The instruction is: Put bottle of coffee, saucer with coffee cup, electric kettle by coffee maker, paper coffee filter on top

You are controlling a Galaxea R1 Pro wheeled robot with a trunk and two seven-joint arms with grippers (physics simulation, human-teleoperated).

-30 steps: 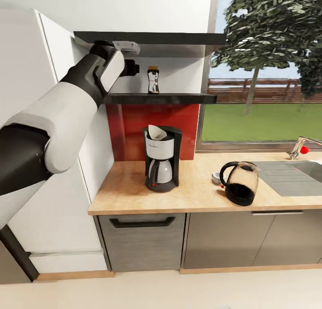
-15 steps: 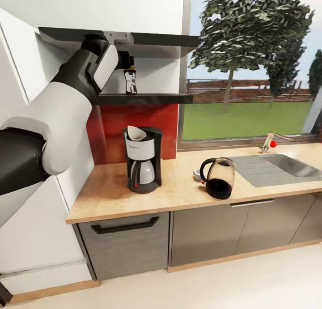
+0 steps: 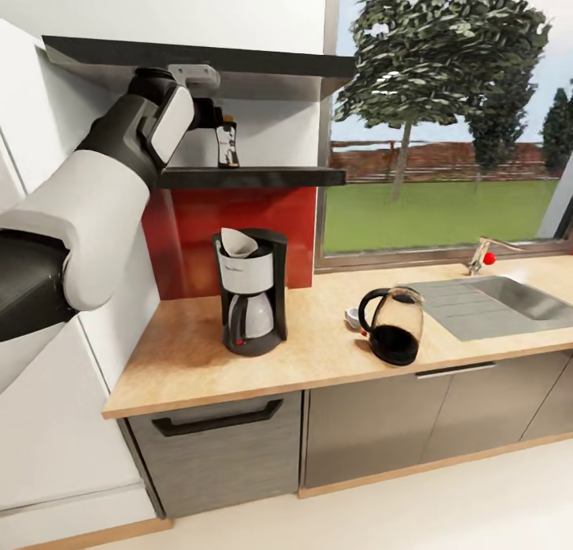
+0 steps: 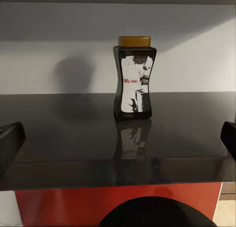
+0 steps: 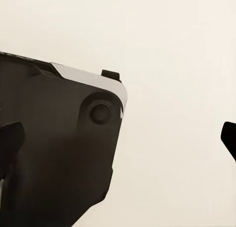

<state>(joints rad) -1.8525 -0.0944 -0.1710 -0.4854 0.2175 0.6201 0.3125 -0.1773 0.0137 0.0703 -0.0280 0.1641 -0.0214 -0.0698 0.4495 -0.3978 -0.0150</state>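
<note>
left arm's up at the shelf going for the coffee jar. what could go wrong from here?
1. The bottle of coffee is tall and narrow-waisted, standing free on the glossy kitchen shelf; an off-centre approach by the open left gripper could tip it or push it back instead of grasping it.
2. The shelf edge sits above the coffee maker with the paper coffee filter on it; a dropped jar may land on them.

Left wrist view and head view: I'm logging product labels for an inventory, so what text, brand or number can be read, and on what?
Bottle of coffee: red lettering on the black-and-white label, too blurred to read.
Coffee maker: small dark lettering on the white filter basket, too small to read.
Electric kettle: no text visible.
Nothing here can be quoted.
</note>
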